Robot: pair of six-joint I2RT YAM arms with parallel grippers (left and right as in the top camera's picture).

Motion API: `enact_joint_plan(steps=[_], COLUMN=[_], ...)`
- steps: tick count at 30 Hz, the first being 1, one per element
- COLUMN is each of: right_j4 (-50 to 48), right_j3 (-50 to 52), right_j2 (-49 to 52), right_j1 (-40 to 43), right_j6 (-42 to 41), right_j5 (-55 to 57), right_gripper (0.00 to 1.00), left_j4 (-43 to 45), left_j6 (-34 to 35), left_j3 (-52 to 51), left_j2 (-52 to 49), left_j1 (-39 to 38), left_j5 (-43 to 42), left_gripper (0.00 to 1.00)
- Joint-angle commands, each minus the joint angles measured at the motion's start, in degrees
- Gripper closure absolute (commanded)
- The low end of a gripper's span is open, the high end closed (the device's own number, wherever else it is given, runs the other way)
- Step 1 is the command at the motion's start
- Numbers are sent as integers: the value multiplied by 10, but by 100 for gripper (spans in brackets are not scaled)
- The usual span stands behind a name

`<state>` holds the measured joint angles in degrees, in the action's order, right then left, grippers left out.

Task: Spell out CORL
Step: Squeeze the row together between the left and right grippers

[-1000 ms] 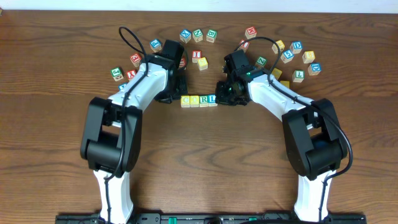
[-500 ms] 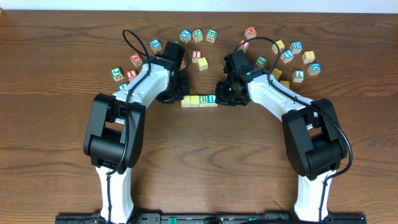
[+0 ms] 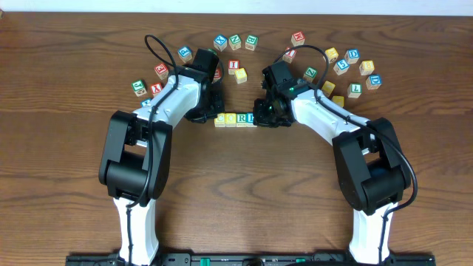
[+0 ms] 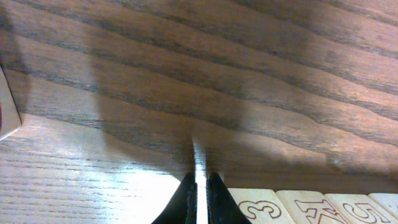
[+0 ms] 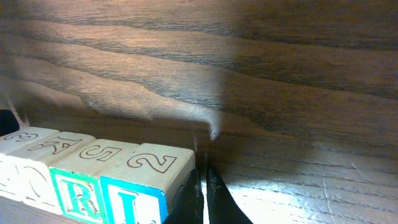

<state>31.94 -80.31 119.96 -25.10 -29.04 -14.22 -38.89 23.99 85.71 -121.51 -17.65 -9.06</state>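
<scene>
Four wooden cubes stand in a row at mid-table: yellow-topped C (image 3: 220, 119), yellow-topped O (image 3: 230, 119), green R (image 3: 241, 118) and blue L (image 3: 250, 117). My left gripper (image 3: 211, 115) is shut and empty at the row's left end. In the left wrist view its tips (image 4: 199, 186) rest on the table just left of the end cube (image 4: 258, 205). My right gripper (image 3: 260, 117) is shut and empty at the row's right end. In the right wrist view its tips (image 5: 203, 177) press against the side of the L cube (image 5: 146, 180), next to the R cube (image 5: 78, 186).
Loose alphabet cubes lie in an arc behind the row: a group at the left (image 3: 148, 83), several at the back middle (image 3: 235, 41), a yellow one (image 3: 241, 74), and a cluster at the right (image 3: 355, 70). One cube (image 4: 7, 112) shows at the left wrist view's edge.
The left arm has barely moved at the row's left end. The right gripper has nudged left against the L cube, and the row has closed up slightly.
</scene>
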Motion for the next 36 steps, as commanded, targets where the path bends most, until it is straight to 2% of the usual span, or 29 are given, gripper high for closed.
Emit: enact_joint_plan(steps=[1,26,36], right_j4=[-1,3,17], right_j3=[-2,-2,-2], right_j2=[8,5,-5], right_j1=[-8,0,4], right_j6=[8,4,4], right_j5=[-12,6,49], right_gripper=[99,99,99], left_j4=[3,22,21], left_j6=[0,1,1], left_j3=[-5,-5,-5], left_j2=[-3,-3,-3], left_j1=[-2,-49,-49], left_j5=[-10,-10,-10], left_gripper=[92,92,92])
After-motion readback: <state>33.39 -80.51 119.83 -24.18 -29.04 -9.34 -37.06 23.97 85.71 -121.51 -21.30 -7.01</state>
